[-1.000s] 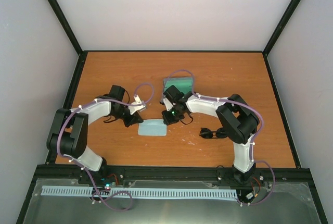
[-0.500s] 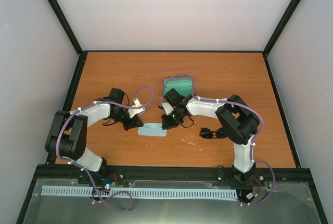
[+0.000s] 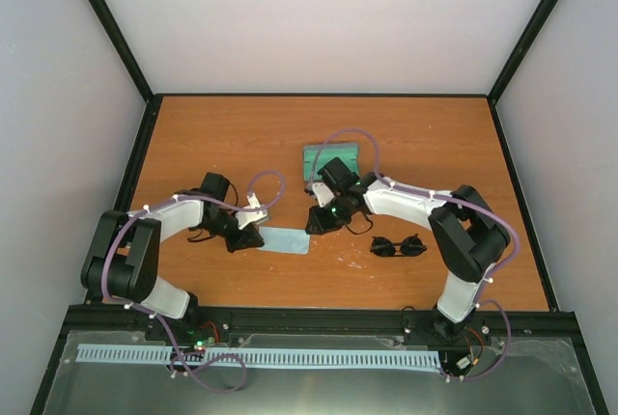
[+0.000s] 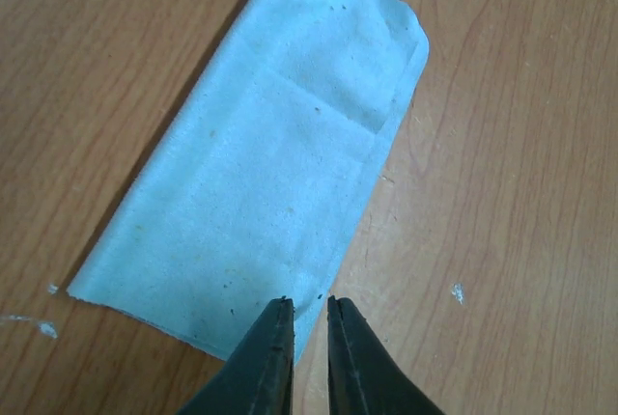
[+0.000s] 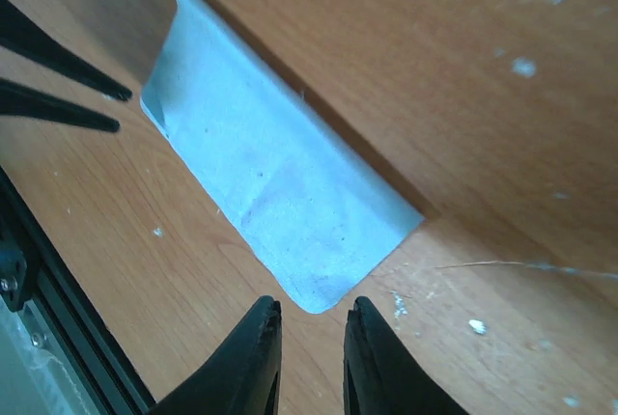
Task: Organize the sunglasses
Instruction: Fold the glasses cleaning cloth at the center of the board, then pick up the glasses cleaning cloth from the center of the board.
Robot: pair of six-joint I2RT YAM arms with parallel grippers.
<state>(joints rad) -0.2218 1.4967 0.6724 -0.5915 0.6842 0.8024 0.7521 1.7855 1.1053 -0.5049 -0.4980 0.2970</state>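
Observation:
The sunglasses (image 3: 398, 246), a small black pair with round dark lenses, lie on the table right of centre, apart from both grippers. A pale blue cloth (image 3: 285, 240) lies folded flat between the grippers. My left gripper (image 3: 249, 238) sits low at its left end. In the left wrist view the left gripper (image 4: 306, 305) has its jaws a narrow slit apart over the edge of the cloth (image 4: 261, 174), gripping nothing. My right gripper (image 5: 314, 304) is open just short of a rounded corner of the cloth (image 5: 270, 183). In the top view it (image 3: 314, 226) is at the cloth's right end.
The open case (image 3: 331, 159) with green lining lies behind the right gripper. The left gripper's fingers (image 5: 68, 87) show past the cloth's far end in the right wrist view. Black frame rails (image 3: 319, 318) run along the table's near edge.
Both grippers have opened slightly and let go of the cloth, which now lies folded flat. The right arm has shifted right.

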